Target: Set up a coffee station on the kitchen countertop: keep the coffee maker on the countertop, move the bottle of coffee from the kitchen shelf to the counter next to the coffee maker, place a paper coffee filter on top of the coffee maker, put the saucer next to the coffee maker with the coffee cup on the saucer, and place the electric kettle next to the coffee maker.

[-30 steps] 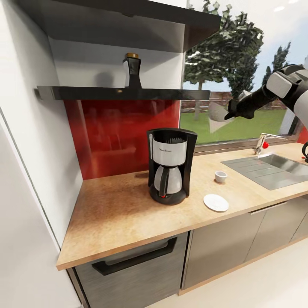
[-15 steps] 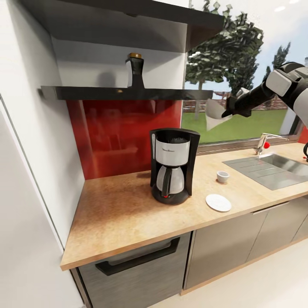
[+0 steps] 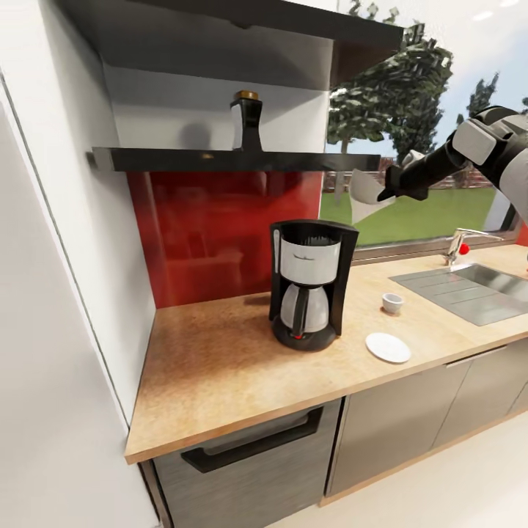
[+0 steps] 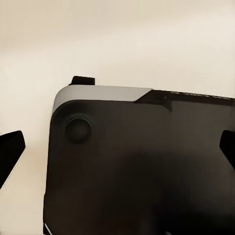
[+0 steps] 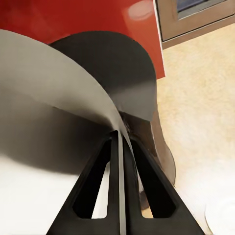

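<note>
The black-and-white coffee maker (image 3: 312, 293) stands on the tan countertop (image 3: 220, 367) before the red backsplash. High to its right, my right gripper (image 3: 385, 193) is shut on the white paper coffee filter (image 3: 361, 192). In the right wrist view the fingers (image 5: 147, 186) pinch the filter (image 5: 49, 98) above the machine's dark top (image 5: 112, 63). The dark bottle of coffee (image 3: 247, 121) stands on the kitchen shelf (image 3: 183, 159). The white saucer (image 3: 388, 347) lies right of the machine, and the coffee cup (image 3: 392, 303) sits on the counter behind it. My left gripper (image 4: 117, 152) is open. The electric kettle is out of view.
A steel sink (image 3: 469, 290) with a faucet (image 3: 458, 246) is inset at the right, below a window. A white wall (image 3: 66, 293) closes the counter's left end. Dark cabinet fronts (image 3: 249, 455) run below. A dark hood (image 3: 220, 37) hangs over the shelf.
The head camera has shifted, so the whole scene sits further right. My right gripper has carried the filter a little left, nearer the coffee maker.
</note>
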